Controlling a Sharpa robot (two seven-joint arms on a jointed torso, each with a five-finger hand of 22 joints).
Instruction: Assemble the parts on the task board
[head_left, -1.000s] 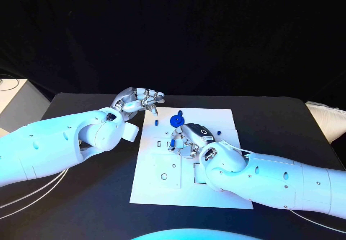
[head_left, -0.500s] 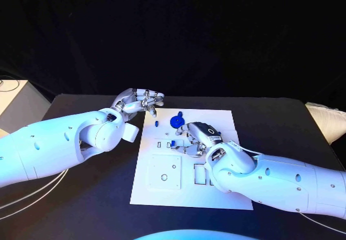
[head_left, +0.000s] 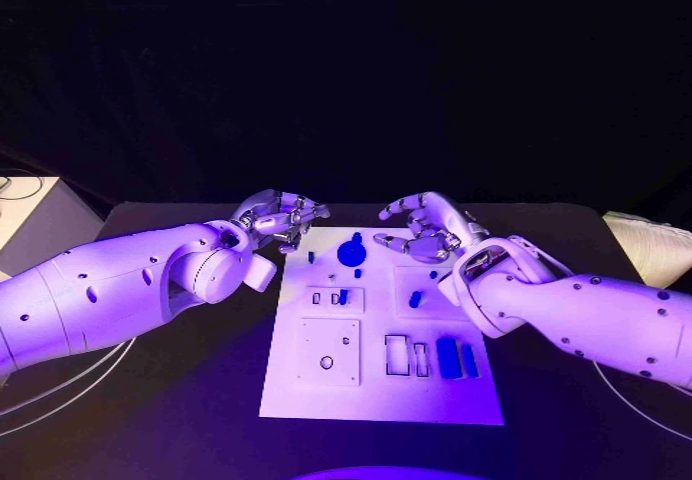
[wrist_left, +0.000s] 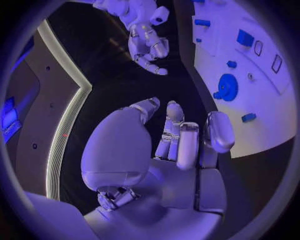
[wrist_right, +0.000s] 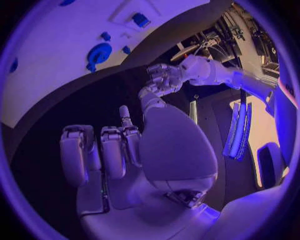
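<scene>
The white task board (head_left: 378, 385) lies in the middle of the table. A blue gear (head_left: 353, 252) sits near its far edge, with small blue parts (head_left: 415, 298) in the middle and two longer blue pieces (head_left: 456, 358) at the right. My left hand (head_left: 281, 218) hovers at the board's far left corner, fingers loosely bent and holding nothing. Above the far right part of the board my right hand (head_left: 423, 228) is raised, fingers apart and empty. In the wrist views, the left hand (wrist_left: 172, 142) and right hand (wrist_right: 119, 150) hold nothing; the gear (wrist_left: 226, 87) (wrist_right: 99, 52) lies on the board.
The black table (head_left: 173, 400) surrounds the board. A pale box (head_left: 29, 215) stands off the table's left edge and a white object (head_left: 656, 245) at the right edge. White cables (head_left: 58, 385) run under my left arm.
My right hand has lifted off the middle of the board and drawn back toward its far right side, uncovering the small blue parts there. The left hand has hardly moved.
</scene>
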